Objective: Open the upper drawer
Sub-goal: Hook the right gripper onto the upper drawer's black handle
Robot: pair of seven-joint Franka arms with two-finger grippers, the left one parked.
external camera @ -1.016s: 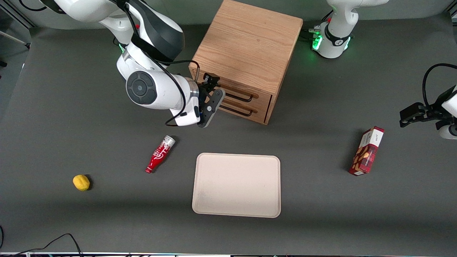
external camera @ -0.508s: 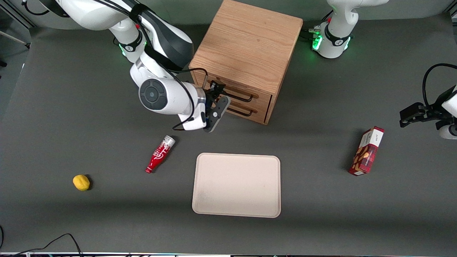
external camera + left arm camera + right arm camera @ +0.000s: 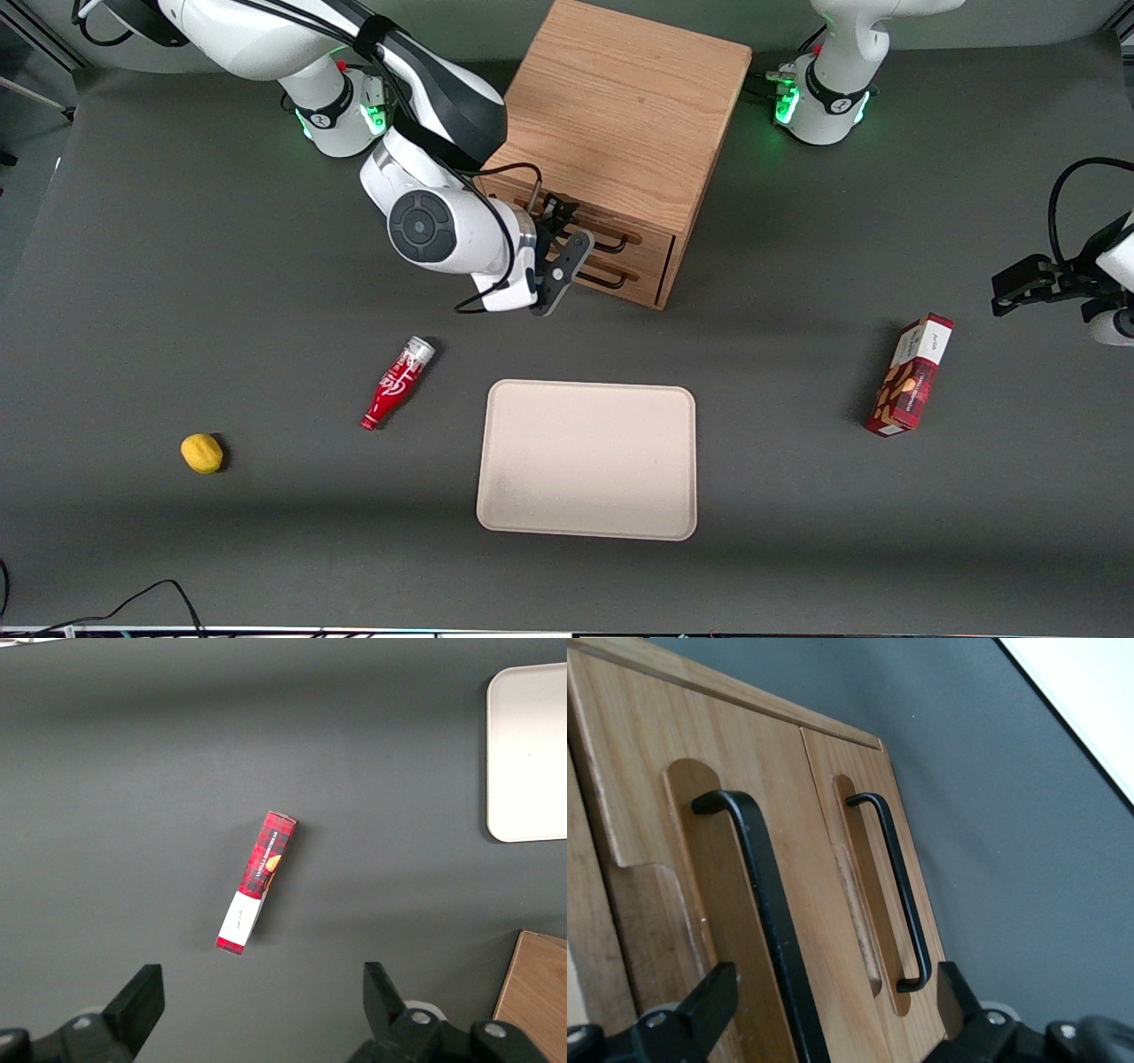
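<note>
Gripper (image 3: 567, 251) spread before upper drawer (image 3: 611, 232), seemingly straddling its handle (image 3: 766, 904)

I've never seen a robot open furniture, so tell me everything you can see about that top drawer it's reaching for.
The upper drawer is a wide, shallow front of light oak-looking wood, the top one of two in the boxy cabinet. A thin black wire handle runs along a recessed groove in it. It looks shut, flush with the lower drawer. The gripper hangs right in front of the drawer, its fingers open and spread to either side of the handle, not yet closed on it.
</note>
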